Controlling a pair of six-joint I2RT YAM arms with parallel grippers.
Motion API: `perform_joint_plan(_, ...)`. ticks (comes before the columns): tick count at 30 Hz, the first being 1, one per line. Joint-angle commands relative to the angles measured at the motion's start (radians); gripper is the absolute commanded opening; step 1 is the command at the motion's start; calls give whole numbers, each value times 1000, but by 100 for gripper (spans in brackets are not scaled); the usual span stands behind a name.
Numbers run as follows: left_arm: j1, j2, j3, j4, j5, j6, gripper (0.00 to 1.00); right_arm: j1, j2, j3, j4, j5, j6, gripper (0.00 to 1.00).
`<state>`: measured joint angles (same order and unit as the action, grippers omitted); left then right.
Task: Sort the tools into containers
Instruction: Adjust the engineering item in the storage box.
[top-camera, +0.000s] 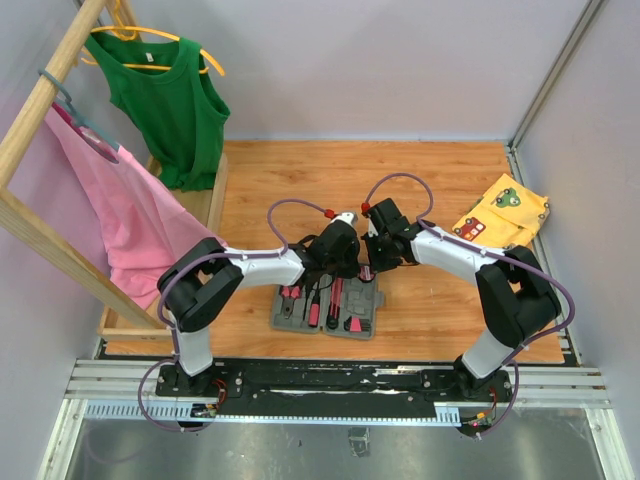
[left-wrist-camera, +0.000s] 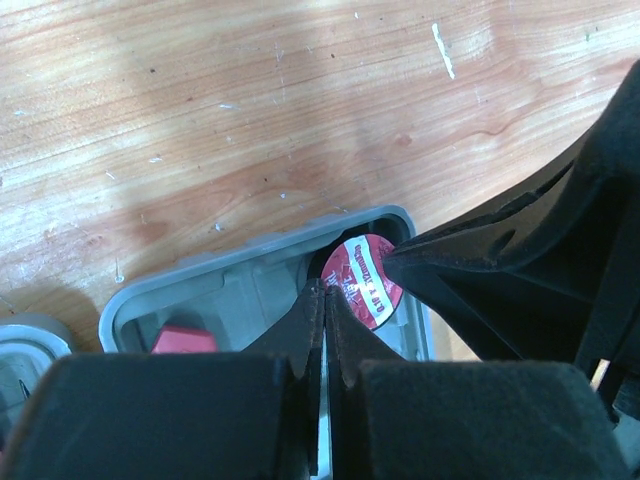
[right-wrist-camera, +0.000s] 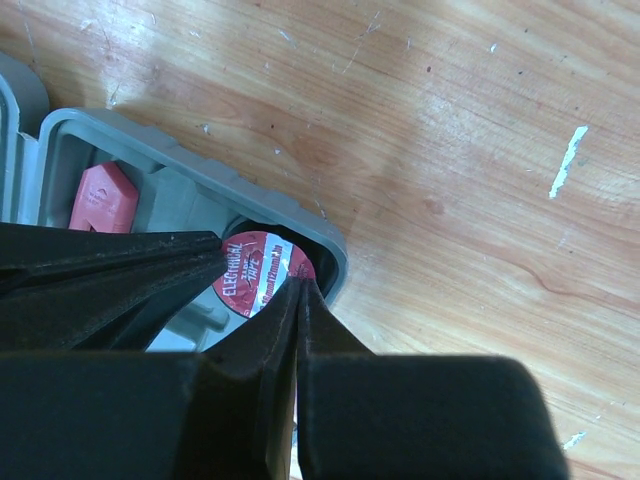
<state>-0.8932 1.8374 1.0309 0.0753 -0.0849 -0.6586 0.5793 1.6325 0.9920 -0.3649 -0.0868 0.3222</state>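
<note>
**Both grippers closed at the disc in the case corner**

Shows the tool case (left-wrist-camera: 112, 318), grey and hinged open, lying on the wooden table (top-camera: 270, 180) near the arm bases, with pink-red and black tools (top-camera: 336, 298) in its moulded slots. Finds the round disc (right-wrist-camera: 255, 270), red-labelled with white lettering, seated in a round pocket at the case's far right corner. Places the left gripper (left-wrist-camera: 322, 295) over that corner, fingers pressed together with nothing between them, tips touching the disc's edge. Places the right gripper (right-wrist-camera: 298, 288) likewise: fingers together, clamping nothing, tips at the disc's rim. Sets the two grippers nearly tip to tip across the disc, one from each side. Catches a pink-red handle end (right-wrist-camera: 103, 198) in a neighbouring slot. Notes the yellow patterned cloth (top-camera: 503, 212) at the table's far right, well apart from the case, and a green top (top-camera: 170, 100) and a pink garment (top-camera: 120, 215) hanging at left.
</note>
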Motion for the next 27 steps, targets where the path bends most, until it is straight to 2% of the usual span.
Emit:
perform_joint_plan(1, -6, 83, -12, -132, -42, 8, 1, -21, -11, -7, -20, -5, 7, 1)
perform_joint_plan(15, -6, 116, -37, -187, -38, -8, 0, -27, 1, -10, -32, -4, 12, 1)
perform_joint_plan(20, -6, 114, -30, -188, -36, -4, 0, -27, 35, -11, -61, 43, 8, 1)
perform_joint_plan(27, -6, 121, -27, -188, -37, -1, 1, -27, 100, -30, -57, 0, 7, 1)
